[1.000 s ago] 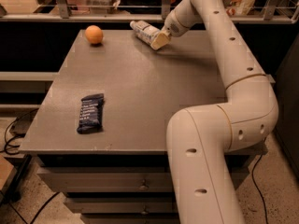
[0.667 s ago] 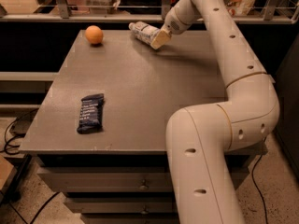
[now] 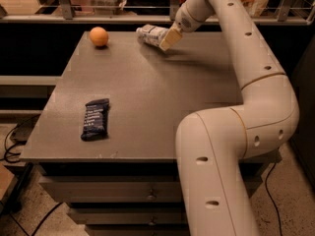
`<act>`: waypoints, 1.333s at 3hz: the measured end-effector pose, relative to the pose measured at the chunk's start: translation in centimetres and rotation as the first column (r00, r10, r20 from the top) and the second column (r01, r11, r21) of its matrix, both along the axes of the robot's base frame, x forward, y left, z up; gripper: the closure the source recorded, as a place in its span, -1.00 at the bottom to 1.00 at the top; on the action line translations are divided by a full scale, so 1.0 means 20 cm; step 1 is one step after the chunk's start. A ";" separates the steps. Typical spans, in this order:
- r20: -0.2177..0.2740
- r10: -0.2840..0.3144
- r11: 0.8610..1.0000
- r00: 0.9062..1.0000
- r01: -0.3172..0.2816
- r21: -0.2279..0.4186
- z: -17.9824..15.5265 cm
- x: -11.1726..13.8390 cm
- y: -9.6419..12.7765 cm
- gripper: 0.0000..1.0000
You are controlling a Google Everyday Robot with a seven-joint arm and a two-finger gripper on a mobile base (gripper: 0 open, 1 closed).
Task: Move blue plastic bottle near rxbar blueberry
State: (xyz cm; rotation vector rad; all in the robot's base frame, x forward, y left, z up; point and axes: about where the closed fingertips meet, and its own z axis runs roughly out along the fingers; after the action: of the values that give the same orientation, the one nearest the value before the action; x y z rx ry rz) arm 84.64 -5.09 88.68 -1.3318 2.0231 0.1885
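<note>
Table (image 3: 162,92) bears orange (image 3: 99,36), bottle (image 3: 149,34), bar (image 3: 95,119); gripper (image 3: 167,37) at bottle.

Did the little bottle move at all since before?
No. The blue plastic bottle lies just as far from the orange as before, with the gripper at its end away from the orange.

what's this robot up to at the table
The robot's one arm is stretched across the grey table to its far edge. There the gripper is right at the blue plastic bottle, which lies on its side. The rxbar blueberry lies flat near the front left edge, well apart from the bottle, so the bottle has not yet been brought near it. An orange sits by the far left corner.
</note>
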 end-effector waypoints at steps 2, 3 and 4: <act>-0.045 -0.052 0.998 0.998 0.053 0.035 0.20 -0.14 -0.07 1.00; -0.075 -0.097 0.991 0.992 0.103 0.090 0.28 -0.19 -0.09 1.00; -0.073 -0.160 0.969 0.985 0.170 0.177 0.43 -0.24 -0.13 1.00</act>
State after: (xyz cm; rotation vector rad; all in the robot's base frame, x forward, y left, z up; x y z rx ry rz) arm 79.78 -7.78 97.29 -1.0504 2.0981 0.3316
